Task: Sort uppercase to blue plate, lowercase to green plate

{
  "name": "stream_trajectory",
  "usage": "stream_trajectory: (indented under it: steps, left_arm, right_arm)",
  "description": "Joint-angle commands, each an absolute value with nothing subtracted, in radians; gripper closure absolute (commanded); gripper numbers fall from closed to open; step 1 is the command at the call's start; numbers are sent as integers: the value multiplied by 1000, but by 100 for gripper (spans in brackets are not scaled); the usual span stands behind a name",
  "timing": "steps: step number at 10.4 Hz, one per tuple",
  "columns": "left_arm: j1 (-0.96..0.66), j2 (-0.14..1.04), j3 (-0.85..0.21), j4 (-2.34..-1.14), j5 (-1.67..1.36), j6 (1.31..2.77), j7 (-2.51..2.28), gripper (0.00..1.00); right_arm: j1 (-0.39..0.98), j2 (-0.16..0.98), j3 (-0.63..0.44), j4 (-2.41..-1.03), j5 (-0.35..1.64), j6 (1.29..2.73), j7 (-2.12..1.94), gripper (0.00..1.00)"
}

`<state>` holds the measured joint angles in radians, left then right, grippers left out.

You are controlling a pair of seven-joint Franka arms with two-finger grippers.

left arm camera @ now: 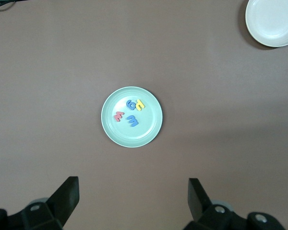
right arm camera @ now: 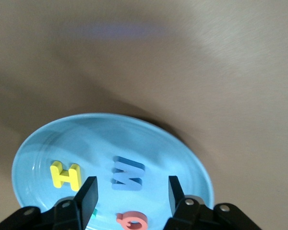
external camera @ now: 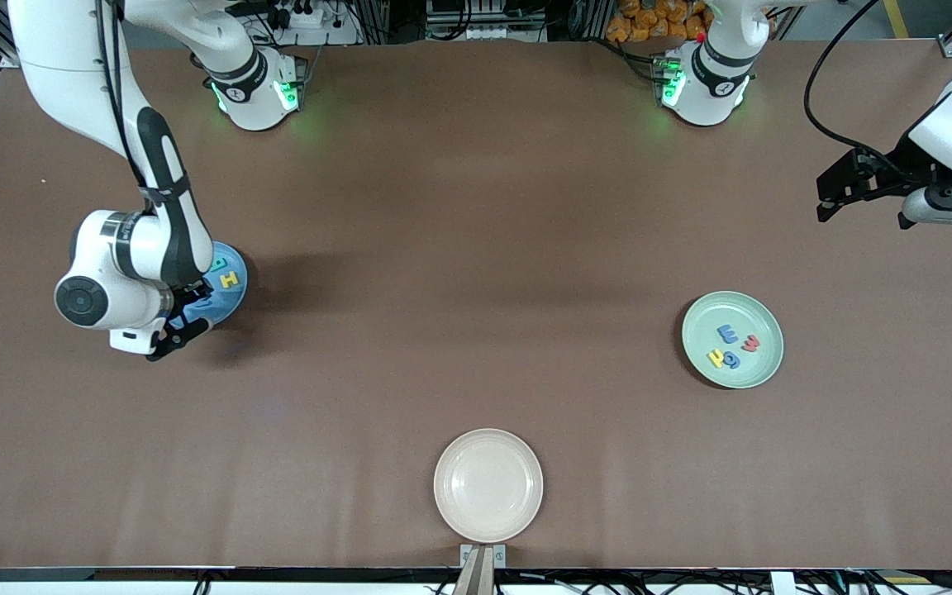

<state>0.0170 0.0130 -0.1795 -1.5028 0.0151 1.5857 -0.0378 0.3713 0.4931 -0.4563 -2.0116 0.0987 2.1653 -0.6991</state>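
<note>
A cream-white plate (external camera: 487, 486) sits on the brown table (external camera: 459, 248), near the edge closest to the front camera.

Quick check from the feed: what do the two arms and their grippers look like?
Both arms are glossy white with black joint bands and green lights at their bases. The right gripper and left gripper are black, with flat black jaws in the wrist views. A black cable loops to the left arm's wrist.

Four flat uppercase letters (right arm camera: 128, 173) lie in the blue plate (right arm camera: 192, 165), four lowercase letters (external camera: 732, 345) in the green plate (external camera: 703, 318).
</note>
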Motion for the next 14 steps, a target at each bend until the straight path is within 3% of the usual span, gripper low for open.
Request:
stream_trajectory:
  steps: [1, 7, 10, 14]
  left_arm:
    - [23, 8, -183, -1497, 37, 1588, -18, 0]
    - [23, 8, -178, -1494, 37, 1588, -18, 0]
    - [23, 6, -178, -1494, 37, 1588, -18, 0]
    - [23, 6, -178, -1496, 37, 1588, -18, 0]
  right_arm:
    - [331, 411, -445, -2007, 117, 2152, -686, 29]
    - [221, 229, -287, -1881, 77, 1922, -297, 24]
    - [175, 141, -206, -1742, 23, 1733, -132, 0]
    - [71, 29, -109, -1654, 12, 1655, -103, 0]
